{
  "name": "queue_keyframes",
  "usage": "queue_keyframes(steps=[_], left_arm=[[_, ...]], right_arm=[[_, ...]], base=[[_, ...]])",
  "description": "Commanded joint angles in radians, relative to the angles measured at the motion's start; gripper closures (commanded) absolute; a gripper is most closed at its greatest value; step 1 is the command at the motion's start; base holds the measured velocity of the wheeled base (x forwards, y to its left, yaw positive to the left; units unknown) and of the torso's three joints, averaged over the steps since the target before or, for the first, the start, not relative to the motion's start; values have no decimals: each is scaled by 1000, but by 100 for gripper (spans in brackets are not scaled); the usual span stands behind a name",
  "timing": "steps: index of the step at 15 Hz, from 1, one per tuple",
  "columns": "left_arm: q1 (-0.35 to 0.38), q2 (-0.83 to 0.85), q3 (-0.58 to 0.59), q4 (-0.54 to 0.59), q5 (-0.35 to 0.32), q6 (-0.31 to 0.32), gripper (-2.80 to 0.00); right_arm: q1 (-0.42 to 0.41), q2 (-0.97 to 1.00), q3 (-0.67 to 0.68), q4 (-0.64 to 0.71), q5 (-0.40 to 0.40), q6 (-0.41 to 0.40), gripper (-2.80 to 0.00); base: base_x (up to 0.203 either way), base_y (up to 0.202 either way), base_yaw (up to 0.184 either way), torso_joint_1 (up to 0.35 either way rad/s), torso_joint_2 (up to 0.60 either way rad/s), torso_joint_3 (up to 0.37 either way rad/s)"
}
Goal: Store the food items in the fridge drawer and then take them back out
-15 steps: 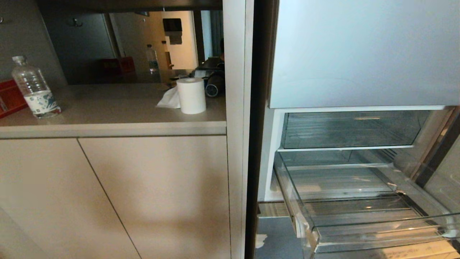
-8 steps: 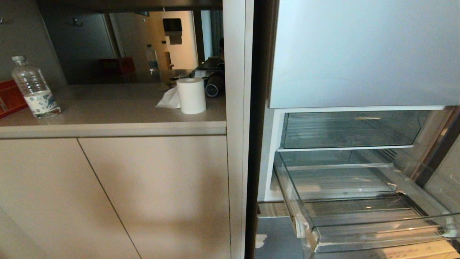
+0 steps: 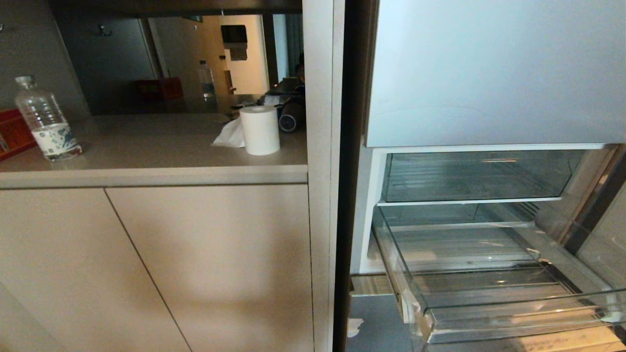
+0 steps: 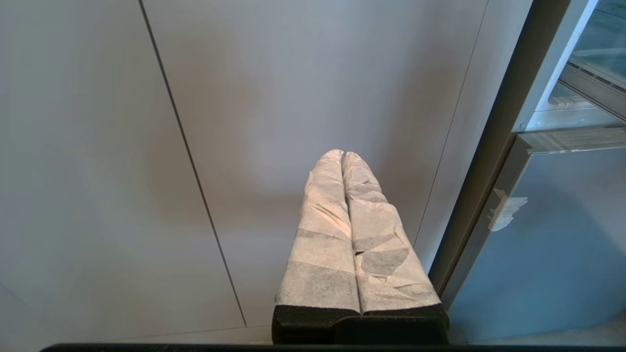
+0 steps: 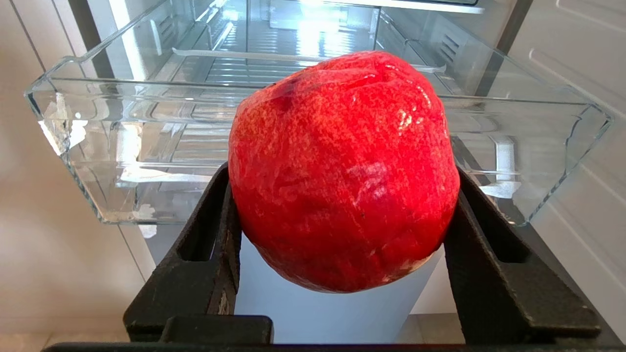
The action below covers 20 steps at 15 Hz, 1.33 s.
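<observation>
While clamped in the right claw, the round red fruit stands upright.

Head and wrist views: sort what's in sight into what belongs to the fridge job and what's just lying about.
Belongs to the job:
- red fruit, clamped in the right gripper
- fridge drawer, pulled out, nothing in it

Just lying about:
- water bottle on the counter
- paper roll with a tissue beside it
- left gripper, shut, facing the cupboard door
</observation>
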Motion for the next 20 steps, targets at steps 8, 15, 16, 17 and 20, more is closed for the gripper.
queue_keyframes(steps=[8,15,16,17,20], left_arm=[[0,-2,0,1,0,0,0],[0,-2,0,0,0,0,0],[0,-2,0,0,1,0,0],[0,-2,0,0,0,0,0],[0,-2,0,0,1,0,0]], right_arm=[[0,2,2,-1,-5,35,0],[0,2,2,-2,-3,35,0],[0,2,1,-1,0,38,0],[0,2,1,-2,0,37,0],[0,2,1,-2,-1,49,0]], base=[[-2,3,-120,2,0,0],[0,7,-176,2,3,3],[0,6,-173,7,4,2],[1,7,-167,-2,11,-2],[0,0,-75,0,0,2]])
